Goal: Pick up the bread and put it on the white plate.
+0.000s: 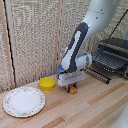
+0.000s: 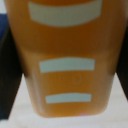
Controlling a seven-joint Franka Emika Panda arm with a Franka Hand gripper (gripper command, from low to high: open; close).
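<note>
Right up close on the loaf (image 2: 67, 60), filling nearly the whole wrist view, orange-brown and blurred, with three pale grey-white bars across its face, one above another. Dark fingers (image 2: 9, 75) flanking it on both sides, pressed against its edges as far as the blur allows. Beyond the loaf's rounded end, a strip of pale wooden table (image 2: 70, 121), light and out of focus.

No words, numbers or brand marks can be read anywhere. In the wrist view the loaf (image 2: 67, 60) bears three blank pale bars.
</note>
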